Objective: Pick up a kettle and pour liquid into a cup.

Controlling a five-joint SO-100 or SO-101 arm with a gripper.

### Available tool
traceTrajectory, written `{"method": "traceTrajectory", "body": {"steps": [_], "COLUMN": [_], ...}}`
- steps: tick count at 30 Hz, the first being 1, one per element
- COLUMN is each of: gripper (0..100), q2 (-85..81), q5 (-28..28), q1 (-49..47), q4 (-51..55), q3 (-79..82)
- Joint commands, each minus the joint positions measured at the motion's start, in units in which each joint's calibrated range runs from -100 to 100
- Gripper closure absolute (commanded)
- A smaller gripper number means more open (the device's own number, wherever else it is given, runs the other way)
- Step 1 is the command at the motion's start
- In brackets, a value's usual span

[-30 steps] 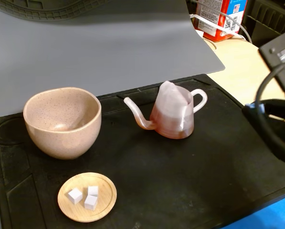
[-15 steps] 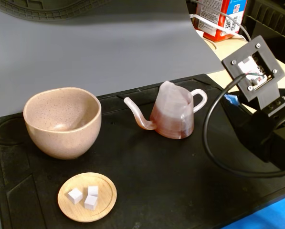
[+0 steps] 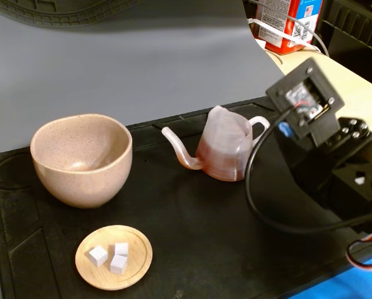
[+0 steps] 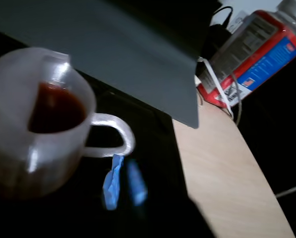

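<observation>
Fixed view: kettle [image 3: 225,151] stands upright at centre of the frame on a black mat [image 3: 192,237], spout pointing left, loop handle to the right. Cup [image 3: 81,158] sits on the same mat at left of the frame, well apart from the kettle, upright; no liquid discernible in it. Wooden dish [image 3: 114,256] with three white cubes [image 3: 111,256] lies at lower left, just below the cup, not touching it. Arm [image 3: 335,168] fills the right side of the frame, its black body and looping cable near the kettle's handle; a blue-taped tip shows just right of the handle. Gripper [image 4: 124,181] in the wrist view appears at lower centre as two blurred blue-taped fingertips [image 4: 112,181], side by side directly below the handle loop and apart from it; whether the pincer is spread or pressed together, cannot tell, the tips are too blurred. Nothing pinched that can be seen. Wrist view also shows the kettle [image 4: 38,124] at left of the frame from above, with dark red liquid [image 4: 55,108] visible in its open top. Grey sheet [image 3: 129,62] covers the upper part of the fixed view behind the mat; a red, white and blue bottle [image 3: 290,22] rests at upper right on a pale wooden tabletop [image 3: 316,84].
</observation>
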Motion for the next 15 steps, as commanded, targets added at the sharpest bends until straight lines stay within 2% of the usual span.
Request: {"method": "traceTrajectory", "body": {"steps": [1, 10, 15], "gripper": [88, 88, 87], "q2": [1.0, 2.7, 2.7], "q5": [0.3, 0.3, 2.8], "q1": [-1.3, -1.1, -0.7], "q4": [-0.8, -0.9, -0.7], "q3": [-2.9, -6.1, -6.2]}}
